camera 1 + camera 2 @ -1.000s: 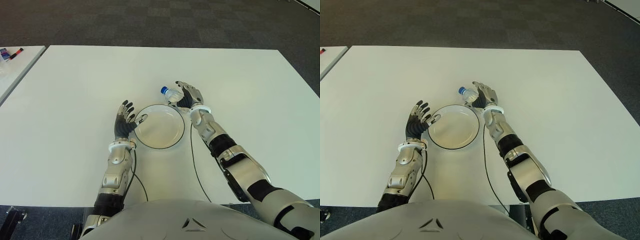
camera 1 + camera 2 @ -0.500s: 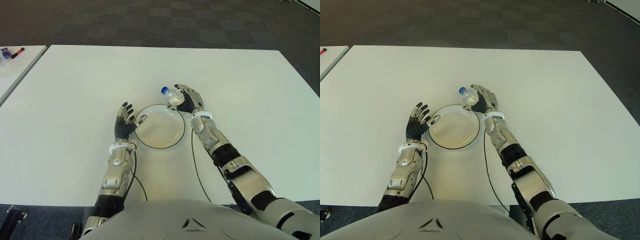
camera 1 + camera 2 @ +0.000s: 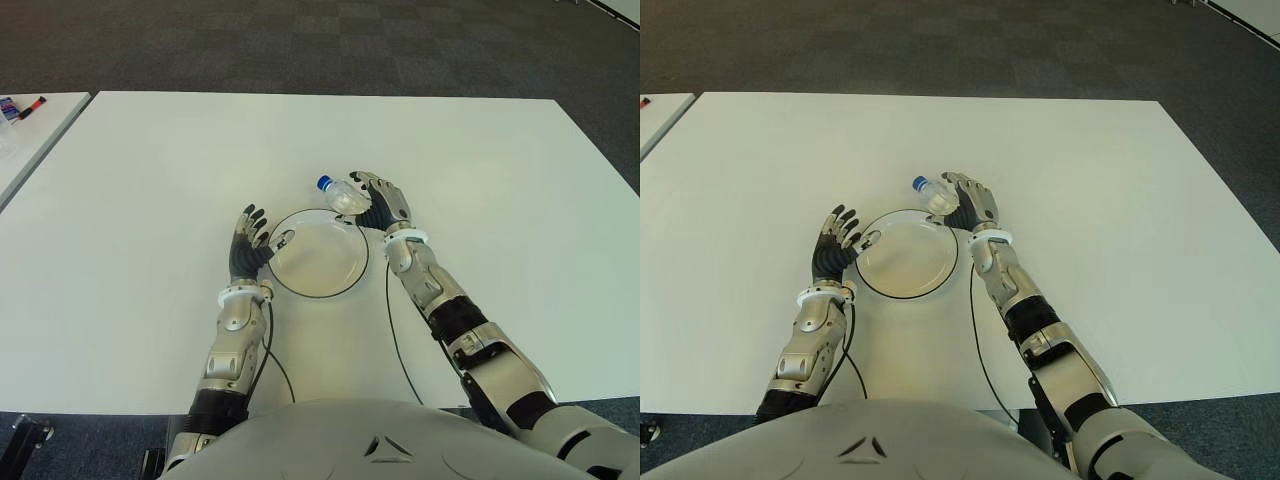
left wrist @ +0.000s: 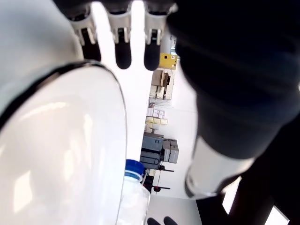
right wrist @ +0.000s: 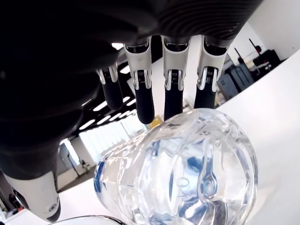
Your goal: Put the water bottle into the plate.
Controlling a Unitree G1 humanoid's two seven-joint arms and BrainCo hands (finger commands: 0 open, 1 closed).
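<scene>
Robot torso at the near edge, both forearms reaching out over the white counter. A thin dark cable trails along the counter surface beside the right forearm; another runs by the left forearm.

Left robot hand: just beside the plate's left rim, palm up-ish, fingers spread and relaxed, grasping nothing. Thumb tip sits at the plate rim; contact cannot be confirmed from the eye views. Left wrist view shows the rim curving close past the fingertips, with the bottle's blue cap visible beyond.

Plate: round, white, dark-rimmed, flat on the counter between the two hands, centre of the near half of the counter. Nothing lies in it.

Right robot hand: at the plate's far-right rim, fingers still open beside the water bottle, not yet grasping it. Right wrist view: four fingers extend nearly straight beyond the clear ribbed body, bottle base toward the camera, thumb on the opposite side.

Water bottle: clear plastic, blue cap, lying tilted nearly sideways beside the right robot hand, cap pointing to the robot's left and away. It shows over the plate's far edge, not inside the plate. Whether it is raised off the counter cannot be told for sure.

Far left: edge of a second white table with small coloured items on it, too small to identify. Beyond the counter, dark chequered carpet floor.
</scene>
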